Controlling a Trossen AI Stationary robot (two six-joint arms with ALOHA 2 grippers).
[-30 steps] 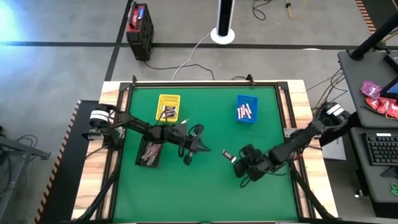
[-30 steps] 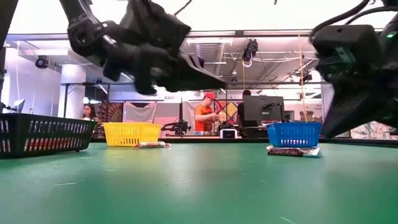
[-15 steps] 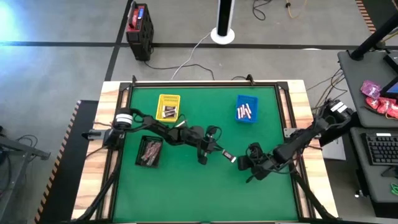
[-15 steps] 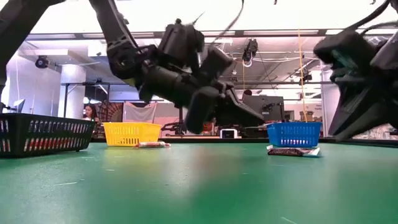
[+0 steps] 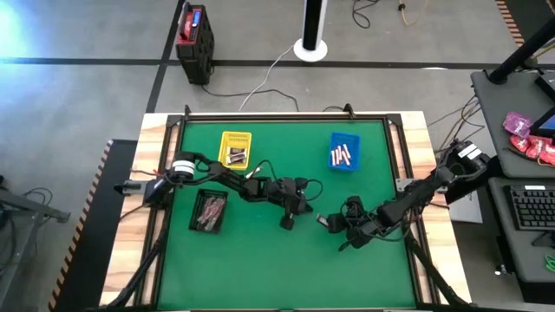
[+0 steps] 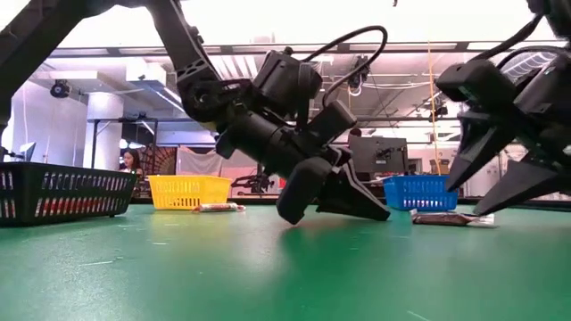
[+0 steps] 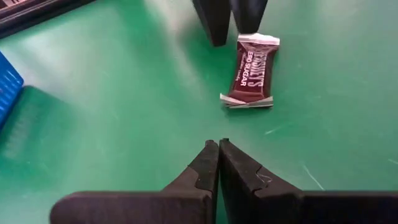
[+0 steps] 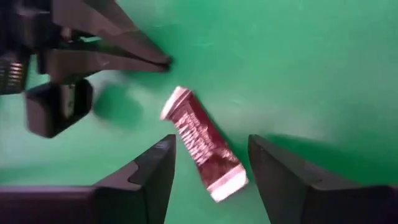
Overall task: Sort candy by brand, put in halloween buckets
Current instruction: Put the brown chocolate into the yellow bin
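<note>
A dark brown wrapped candy lies flat on the green table, right of its middle. My right gripper is open over the candy, one finger on each side of its near end, with green showing between them. My left gripper is shut with nothing in it. Its tips hang low by the table, a short way left of the candy. The yellow bucket, blue bucket and black bucket each hold candy.
The yellow and blue buckets stand near the far edge and the black one at the left. In the low view a small wrapped piece lies on the table by the yellow bucket. Bare green table stretches along the near edge. People show in the room behind.
My left gripper has swung toward the table's right edge and dropped low, tipping down toward the candy, and has stayed shut. My right gripper has opened around the candy. The candy has slid a little toward the right edge.
</note>
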